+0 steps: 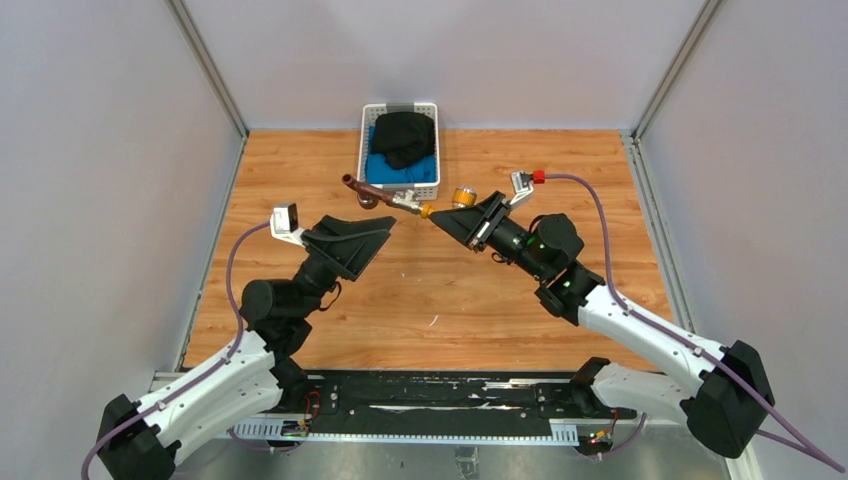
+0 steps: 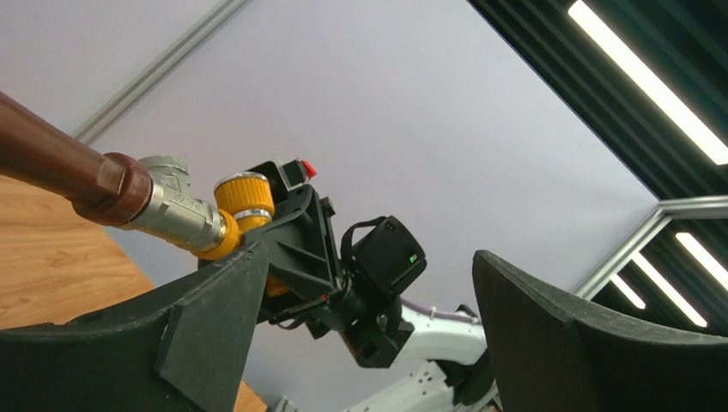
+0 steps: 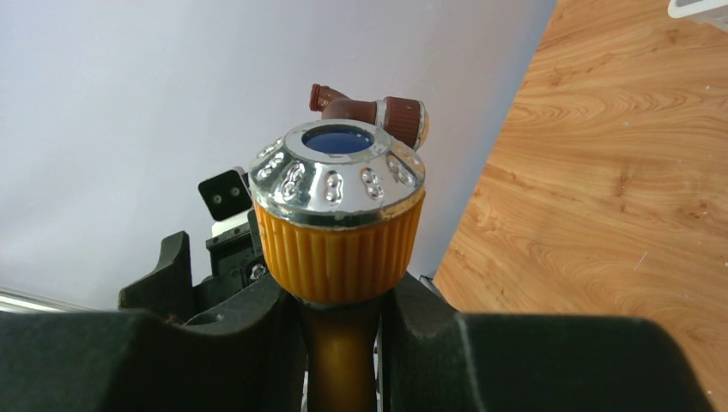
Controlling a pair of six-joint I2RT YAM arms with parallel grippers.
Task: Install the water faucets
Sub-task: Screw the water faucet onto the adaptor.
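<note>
Two faucets hang in mid-air, joined end to end. Our right gripper (image 3: 339,313) is clamped on the brass-yellow faucet (image 3: 339,232), low on its stem, so the whole assembly is carried from that one grip. The reddish-brown faucet (image 2: 51,159) juts out beyond that grip, coupled through a silvery fitting (image 2: 176,206). Our left gripper (image 2: 369,262) has its jaws wide apart, with the brown body just above and outside them, untouched. We judge that the joint alone bears it.

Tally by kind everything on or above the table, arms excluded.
Metal faucets: 2 (dark reddish-brown tap with silvery end; brass-yellow tap with ribbed orange knob)
White slotted plastic basket: 1
Cloths in basket: 2 (black cloth; blue cloth)
Total: 5
</note>
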